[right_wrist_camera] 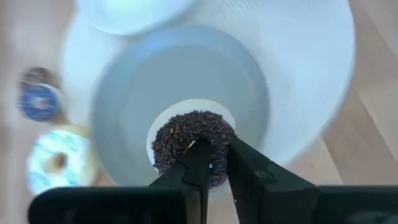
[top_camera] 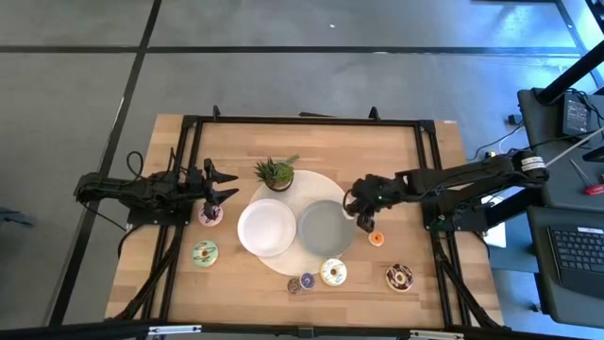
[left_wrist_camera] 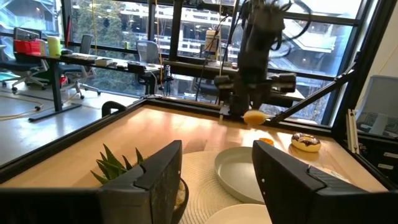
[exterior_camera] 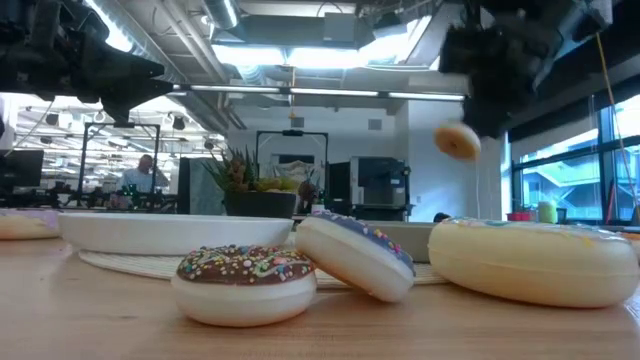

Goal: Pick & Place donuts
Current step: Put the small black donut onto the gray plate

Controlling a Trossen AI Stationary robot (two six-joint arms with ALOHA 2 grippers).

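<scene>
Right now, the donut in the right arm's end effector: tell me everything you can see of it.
The chocolate-sprinkled donut is a small toy ring: dark brown, granular icing over a pale cream base, plastic-looking. The right end effector is shut on its rim, one finger through the hole, it seems. It hangs in the air above the grey plate, touching nothing but the fingers. From the low view only its pale underside shows, tilted.

Grey floor [top_camera: 283, 28] with dark lines, tall windows [left_wrist_camera: 155, 37], office chairs [left_wrist_camera: 146, 53], ceiling strip lights [exterior_camera: 300, 55]
</scene>
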